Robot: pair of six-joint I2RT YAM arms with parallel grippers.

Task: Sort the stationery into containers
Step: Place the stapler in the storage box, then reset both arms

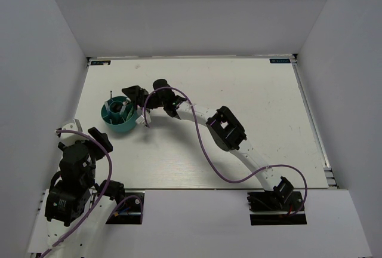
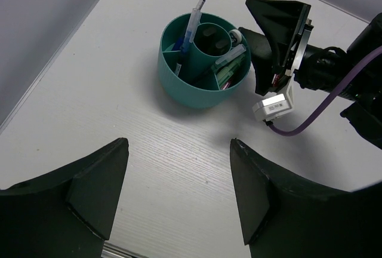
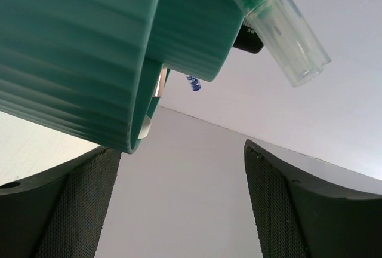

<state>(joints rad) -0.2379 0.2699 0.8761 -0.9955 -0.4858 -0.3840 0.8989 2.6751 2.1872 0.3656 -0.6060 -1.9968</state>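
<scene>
Right gripper point(image 1: 134, 95) hangs at 1 o'clock off round teal plastic desk holder point(image 1: 111, 124), jaws wide, holding nothing. Clear-capped pale green marker point(image 3: 280, 25) leans out over holder rim, cap end pointing 4 o'clock in right wrist view. Left gripper point(image 2: 178, 150) sits well apart at holder's 7 o'clock, jaws wide, empty. Right arm nearer.
</scene>
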